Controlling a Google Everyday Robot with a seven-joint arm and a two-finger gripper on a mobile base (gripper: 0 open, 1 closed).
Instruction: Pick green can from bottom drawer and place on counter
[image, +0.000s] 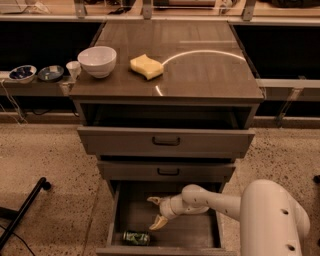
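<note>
Green can (136, 238) lies on its side in the bottom drawer (197, 231), just beside the wide-open, empty gripper (156, 212).

The can (136, 238) lies at the front left of the bottom drawer (116, 216). The claw (154, 214) hangs in that drawer, just behind and right of the can, not touching. On the worktop (205, 75), a bowl (97, 61) sits left of a sponge (146, 67).
</note>
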